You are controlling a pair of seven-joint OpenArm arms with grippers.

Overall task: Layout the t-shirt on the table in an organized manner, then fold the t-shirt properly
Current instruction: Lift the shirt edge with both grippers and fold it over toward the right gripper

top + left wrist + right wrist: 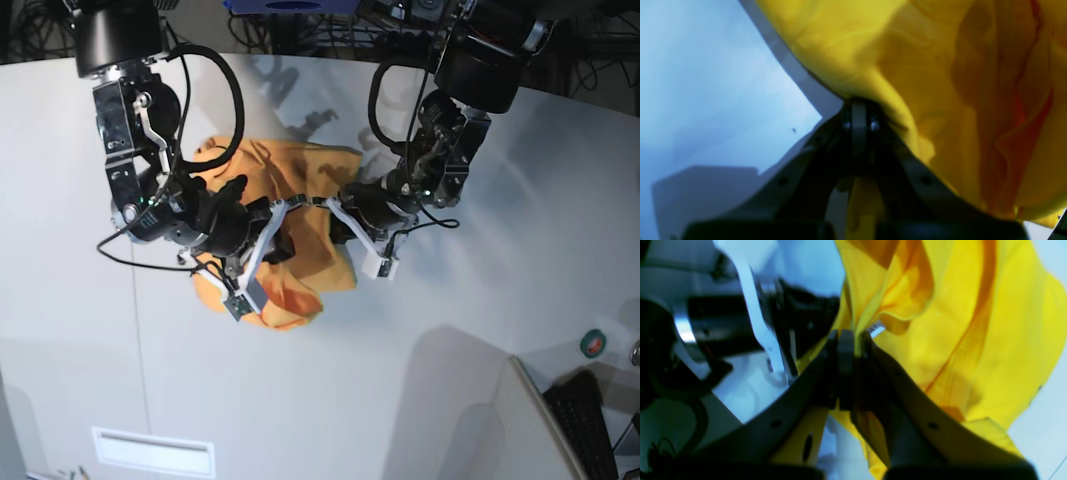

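Observation:
The light-orange t-shirt (305,272) lies partly folded on the white table (450,330), between my two arms. My right gripper (283,207), on the left of the base view, is shut on a fold of the cloth. In the right wrist view the fabric (973,340) is pinched between the dark fingertips (844,340). My left gripper (332,204) reaches in from the right of the base view and is shut on the t-shirt's edge (940,83). Its jaws (858,108) stand closed together at the cloth's rim. The two grippers are close together.
A small rectangular slot plate (152,452) sits in the table near the front left. A keyboard (590,425) and a grey panel (470,420) are at the front right, with a green roll (594,342) beside them. Cables run along the far edge (330,20).

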